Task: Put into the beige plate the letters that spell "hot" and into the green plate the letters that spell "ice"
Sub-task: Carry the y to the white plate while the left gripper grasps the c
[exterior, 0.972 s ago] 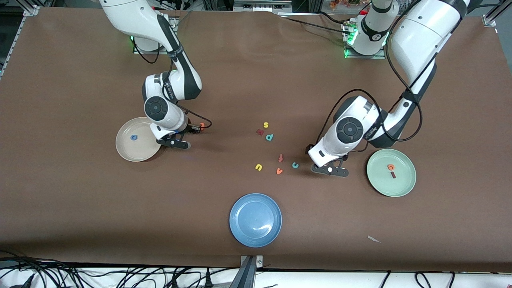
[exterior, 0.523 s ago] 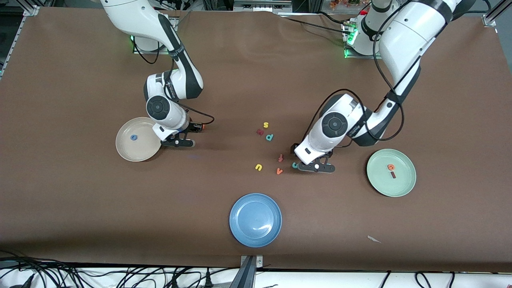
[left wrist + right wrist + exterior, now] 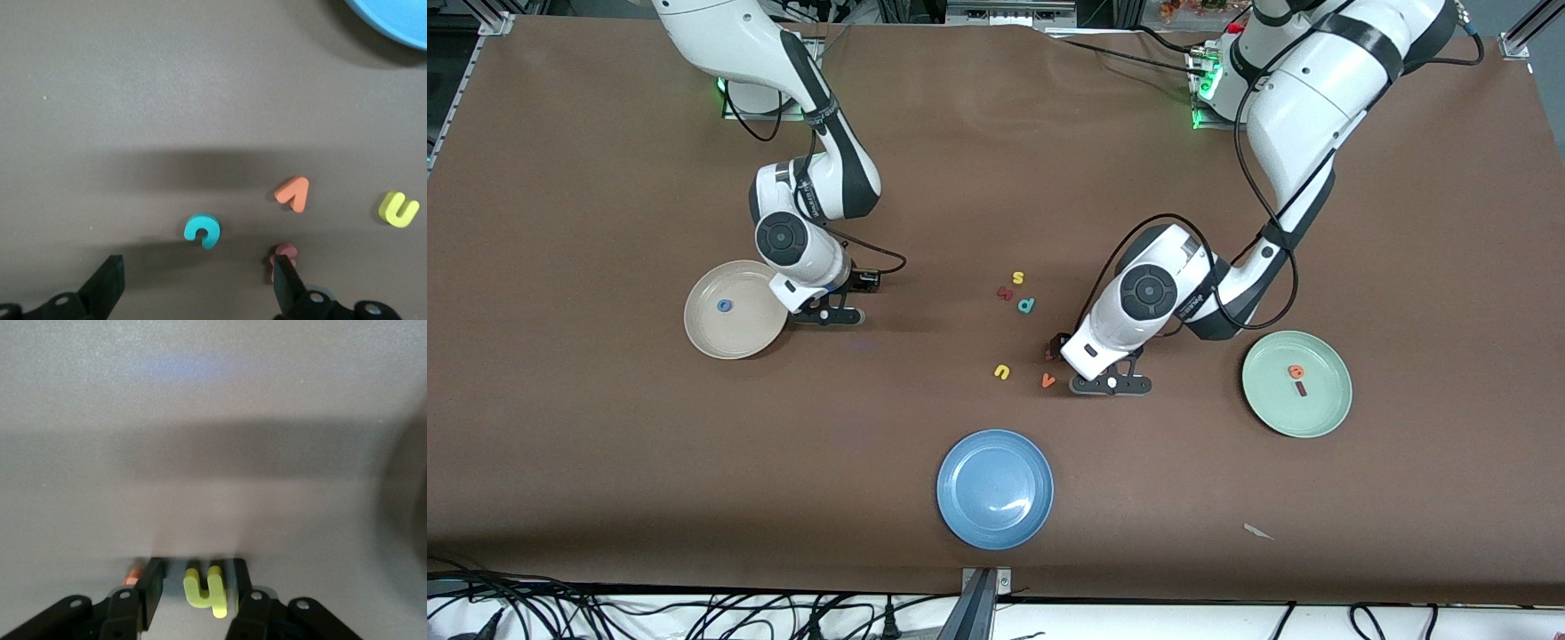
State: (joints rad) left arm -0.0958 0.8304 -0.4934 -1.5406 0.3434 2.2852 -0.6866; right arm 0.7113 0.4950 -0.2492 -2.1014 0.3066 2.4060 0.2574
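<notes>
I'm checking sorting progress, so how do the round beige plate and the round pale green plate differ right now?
The round beige plate holds one letter, a blue ring-shaped o; the round pale green plate holds two, an orange e and a dark red bar-like i. The beige plate sits toward the right arm's end of the table, the green plate toward the left arm's end. Both are shallow, plain and look alike in size.

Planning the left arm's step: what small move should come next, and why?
Probably lower the left gripper onto the teal c and close: its jaws stand open, the c lies on the table roughly centred between them, not yet in the green plate.
</notes>
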